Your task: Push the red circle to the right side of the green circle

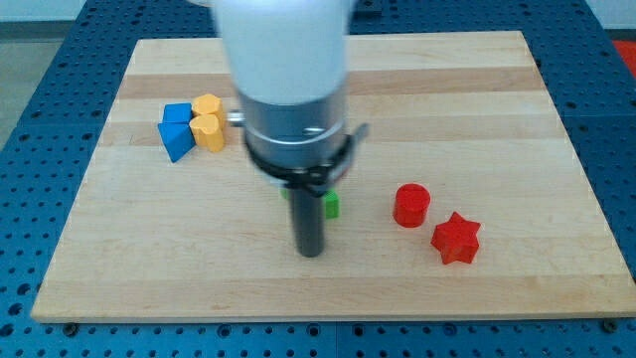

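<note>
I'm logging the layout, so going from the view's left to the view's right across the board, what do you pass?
Blue block → yellow blocks → my tip → green block, mostly hidden behind the rod → red circle → red star.

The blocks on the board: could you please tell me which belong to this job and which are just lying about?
Job:
red circle
green block, mostly hidden behind the rod
my tip, below the green block

Lying about:
red star
blue blocks
yellow blocks
</note>
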You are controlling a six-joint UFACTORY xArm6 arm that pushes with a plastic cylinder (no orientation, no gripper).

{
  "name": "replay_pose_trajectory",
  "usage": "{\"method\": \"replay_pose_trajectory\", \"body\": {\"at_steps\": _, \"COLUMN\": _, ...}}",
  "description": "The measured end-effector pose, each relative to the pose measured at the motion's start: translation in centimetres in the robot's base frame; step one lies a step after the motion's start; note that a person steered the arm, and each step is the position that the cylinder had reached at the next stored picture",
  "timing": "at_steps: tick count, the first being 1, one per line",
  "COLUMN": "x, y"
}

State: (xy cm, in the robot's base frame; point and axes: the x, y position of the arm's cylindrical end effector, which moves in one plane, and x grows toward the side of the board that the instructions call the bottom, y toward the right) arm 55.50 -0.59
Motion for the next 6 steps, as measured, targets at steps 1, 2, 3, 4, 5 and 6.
{"method": "replay_pose_trajectory", "body": {"at_steps": 1, "x": 0.0, "y": 8.3}}
{"method": "replay_pose_trajectory", "body": {"at_steps": 2, "x": -1.1, "y": 12.7}}
{"method": "replay_pose_trajectory", "body": {"at_steps": 3, "x": -5.1, "y": 10.4}}
{"method": "replay_pose_trajectory", "body": {"at_steps": 4, "x": -8.3, "y": 4.4}}
{"method": "replay_pose_trajectory", "body": {"at_steps": 5, "x": -8.4, "y": 3.2}}
{"method": "replay_pose_trajectory", "body": {"at_steps": 6, "x": -8.4, "y": 3.2}}
